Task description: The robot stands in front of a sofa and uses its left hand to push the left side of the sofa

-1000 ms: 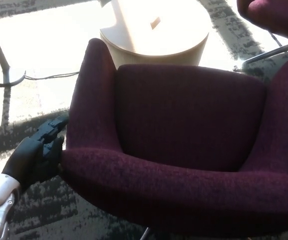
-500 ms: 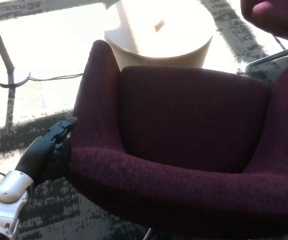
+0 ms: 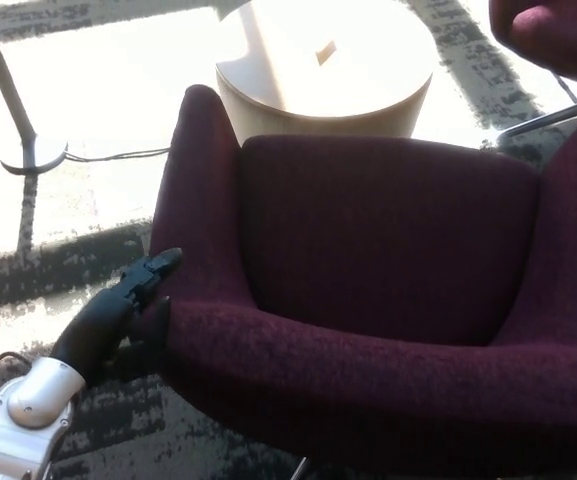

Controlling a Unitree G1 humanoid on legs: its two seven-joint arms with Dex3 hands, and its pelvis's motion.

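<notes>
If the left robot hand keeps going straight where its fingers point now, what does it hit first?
The left robot hand points up-right at the maroon sofa's left side, apparently already touching it, so it meets that armrest's outer face first.

A sofa (image 3: 378,270) covered in dark maroon, nubby fabric is being shown from above, filling most of the head view. Its seat is being enclosed by a low curved back along the near edge and by raised, rounded arms at either side. The left arm is being seen rising to a rounded tip at the far end, with sunlight catching its outer edge. The sofa is being kept upright on a mottled grey carpet (image 3: 118,420), and a thin metal leg is partly being glimpsed beneath its near edge.
</notes>
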